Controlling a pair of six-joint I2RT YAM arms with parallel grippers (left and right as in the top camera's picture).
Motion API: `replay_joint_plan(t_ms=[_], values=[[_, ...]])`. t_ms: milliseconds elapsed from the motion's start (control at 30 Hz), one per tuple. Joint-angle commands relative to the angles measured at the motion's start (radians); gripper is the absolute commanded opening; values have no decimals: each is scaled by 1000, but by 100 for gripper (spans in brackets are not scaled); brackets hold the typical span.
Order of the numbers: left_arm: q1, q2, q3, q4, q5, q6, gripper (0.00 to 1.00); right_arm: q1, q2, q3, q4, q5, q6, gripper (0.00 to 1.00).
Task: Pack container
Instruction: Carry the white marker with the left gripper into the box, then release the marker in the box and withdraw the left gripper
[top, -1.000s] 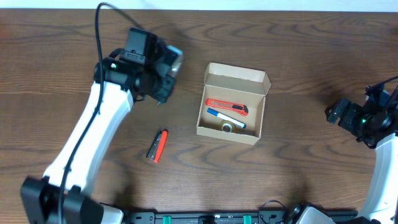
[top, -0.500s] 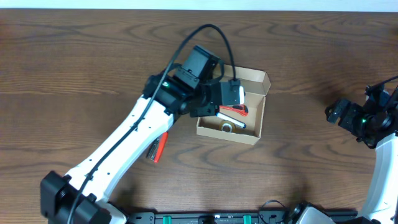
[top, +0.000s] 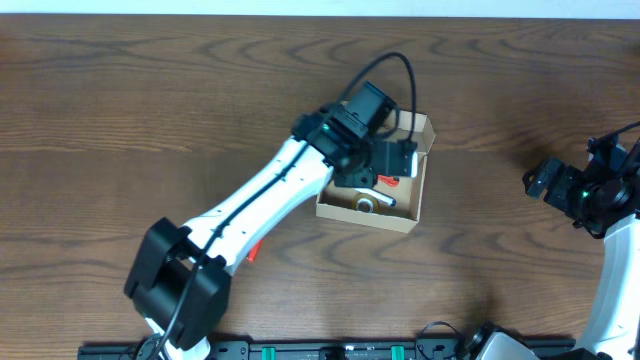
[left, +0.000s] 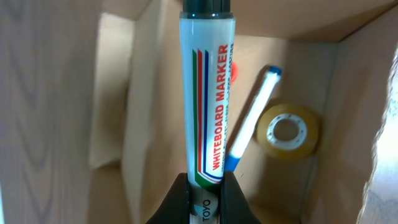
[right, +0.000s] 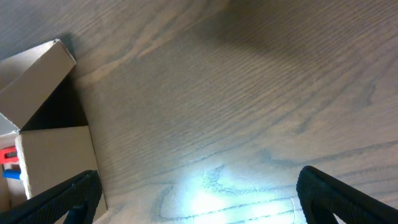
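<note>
The container (top: 370, 218) is sitting a little right of the middle of the overhead view, on the brown worktop (top: 100, 120), with its lid flap standing open at the upper side. The left end effector (left: 205, 186) is hanging over the open box and squeezing the bottom end of a whiteboard marker (left: 208, 93), which is pointing up the wrist picture. Under it, inside the box, a blue pen (left: 252, 118) is lying on a slant and a tape roll (left: 287, 130) is lying flat at the right. A red cutter (top: 388, 183) is peeking out too.

The box is looking thin and light (just plain cardboard), so I am guessing it is going to slide or tip if something bumps a wall. Its walls are probably going to bend when pinched hard. The best place to hold it is likely a top edge of a side wall, or the loose flap for closing.

The right end effector (right: 199, 193) is waiting at the right side of the overhead view, fingers spread wide and holding nothing.
</note>
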Motion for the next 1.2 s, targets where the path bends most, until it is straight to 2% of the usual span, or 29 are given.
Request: replay_joint_plan(t_ms=[0, 233, 700, 767, 833, 933, 1167], values=[[-15, 42, 25, -8, -25, -6, 6, 0, -13, 0, 2, -11, -11, 99], [-11, 118, 24, -84, -26, -36, 6, 0, -14, 0, 1, -12, -11, 99], [19, 165, 24, -85, -34, -72, 6, 0, -14, 0, -2, -16, -11, 99], [19, 165, 24, -87, -34, -81, 29, 0, -14, 0, -1, -15, -11, 99], [18, 165, 24, -88, -34, -84, 30, 0, -14, 0, -1, -15, -11, 99], [18, 165, 24, -88, -34, -84, 42, 0, -14, 0, -1, -16, -11, 99], [17, 144, 31, -84, -35, -143, 40, 0, -14, 0, 0, -15, -11, 99]])
